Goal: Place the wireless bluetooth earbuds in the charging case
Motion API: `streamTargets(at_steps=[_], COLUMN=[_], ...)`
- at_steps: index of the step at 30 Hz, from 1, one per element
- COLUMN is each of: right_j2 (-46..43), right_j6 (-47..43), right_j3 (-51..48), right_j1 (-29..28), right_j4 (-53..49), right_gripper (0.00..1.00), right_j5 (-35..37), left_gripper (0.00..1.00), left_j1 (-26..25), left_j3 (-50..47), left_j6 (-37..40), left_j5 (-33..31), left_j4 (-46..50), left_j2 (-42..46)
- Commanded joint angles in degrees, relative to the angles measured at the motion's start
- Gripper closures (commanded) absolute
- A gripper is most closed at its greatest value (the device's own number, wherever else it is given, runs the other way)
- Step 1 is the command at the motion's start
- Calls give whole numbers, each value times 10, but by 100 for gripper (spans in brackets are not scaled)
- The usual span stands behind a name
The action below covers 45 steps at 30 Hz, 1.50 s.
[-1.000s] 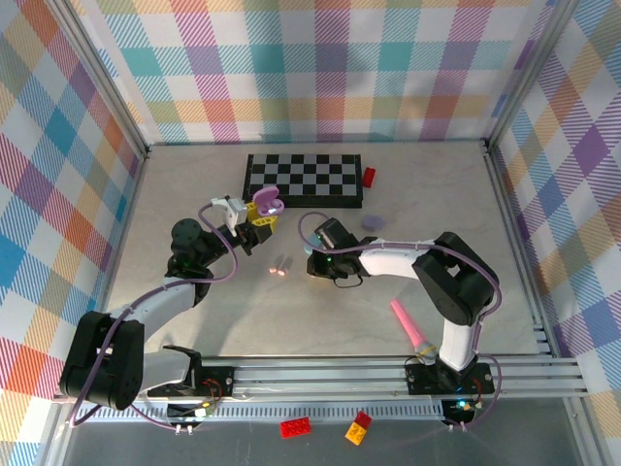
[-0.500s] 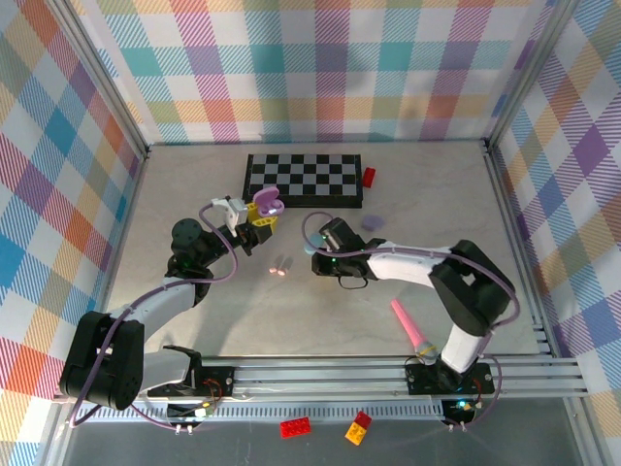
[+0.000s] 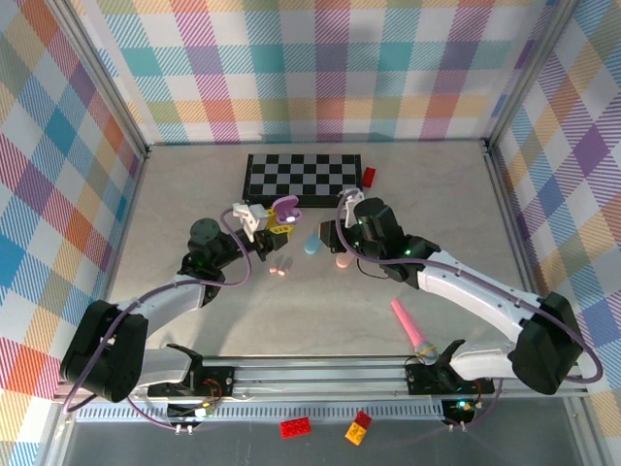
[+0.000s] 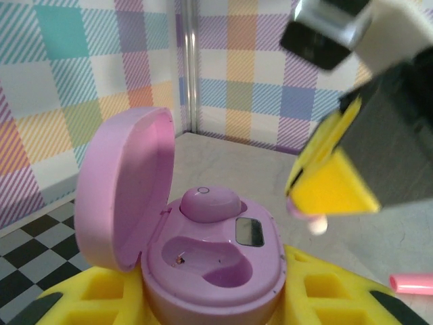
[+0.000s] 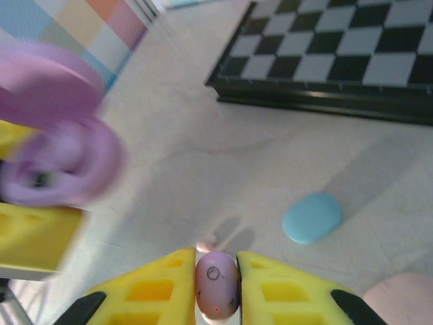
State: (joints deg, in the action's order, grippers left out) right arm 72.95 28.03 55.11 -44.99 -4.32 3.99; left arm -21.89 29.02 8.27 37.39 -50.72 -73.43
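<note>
My left gripper [image 3: 280, 222] is shut on the open lilac charging case [image 3: 286, 207], held just in front of the chessboard. In the left wrist view the case [image 4: 213, 271] sits between yellow fingers [image 4: 325, 288], lid up. One lilac earbud [image 4: 210, 203] lies in the far slot and the near slot [image 4: 203, 261] is empty. To the case's right, above the table, my right gripper [image 3: 328, 230] is shut on a second lilac earbud [image 5: 216, 283]. From the right wrist the case [image 5: 61, 162] shows blurred at the left.
A teal case [image 3: 311, 244] and a pink case [image 3: 343, 260] lie shut under the right arm. Two tiny pinkish buds [image 3: 279, 266] rest left of them. The chessboard [image 3: 301, 177] has a red brick [image 3: 369, 176] at its right end. A pink stick [image 3: 412, 331] lies front right.
My right gripper has risen off the table by the teal case, holding the lilac earbud. My left gripper carried the open case rightward toward it.
</note>
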Motion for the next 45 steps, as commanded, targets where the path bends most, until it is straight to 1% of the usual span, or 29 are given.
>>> streamTargets(at_steps=[1, 3, 5, 14, 21, 34, 39, 45], right_j2=[-21, -25, -25, 7, 31, 51, 62, 61], right_j6=[-30, -32, -35, -43, -33, -29, -25, -22], right_j3=[33, 41, 50, 78, 83, 82, 83, 82], right_j1=[2, 2, 2, 6, 12, 20, 21, 22], right_j4=[-1, 2, 4, 17, 28, 31, 33, 29], right_gripper=[81, 81, 81, 81, 81, 81, 81, 79], right_j5=[-18, -30, -36, -42, -47, -39, -44, -47], left_gripper=[66, 66, 66, 66, 66, 66, 66, 66], left_j1=[-23, -35, -44, -82, -101, -115, -116, -116], left_j3=[24, 29, 37, 67, 87, 93, 97, 104], left_j6=[20, 23, 25, 24, 34, 56, 56, 46], left_j5=[-38, -64, -75, -88, -90, -94, -95, -111], left_j4=[-11, -13, -12, -23, -1, 15, 17, 17], left_j2=[-13, -23, -33, -74, -90, -99, -101, -107])
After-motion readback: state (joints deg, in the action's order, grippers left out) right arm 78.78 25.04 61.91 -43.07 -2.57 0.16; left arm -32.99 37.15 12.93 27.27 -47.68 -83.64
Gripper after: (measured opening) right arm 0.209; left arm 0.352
